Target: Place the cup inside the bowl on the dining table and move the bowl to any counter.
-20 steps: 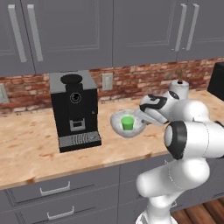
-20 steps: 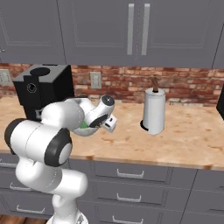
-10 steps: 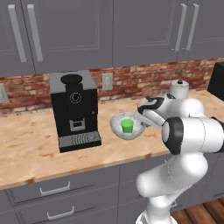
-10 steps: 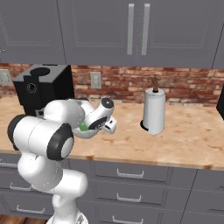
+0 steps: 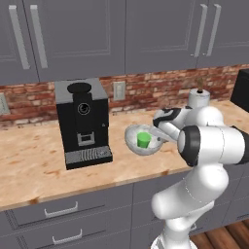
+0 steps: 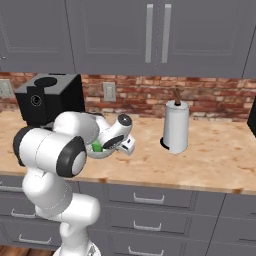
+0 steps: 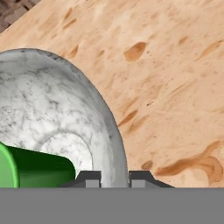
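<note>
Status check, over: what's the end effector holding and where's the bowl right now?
End effector shut on bowl rim. Cup sits inside bowl, resting on counter. Coffee machine close on one side, paper towel roll on the other.

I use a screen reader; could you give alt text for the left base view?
A white robot arm's gripper holds a grey-white bowl by its rim, a green cup inside it, on a wood-look counter. A black coffee machine stands to the left, before a brick backsplash.
</note>
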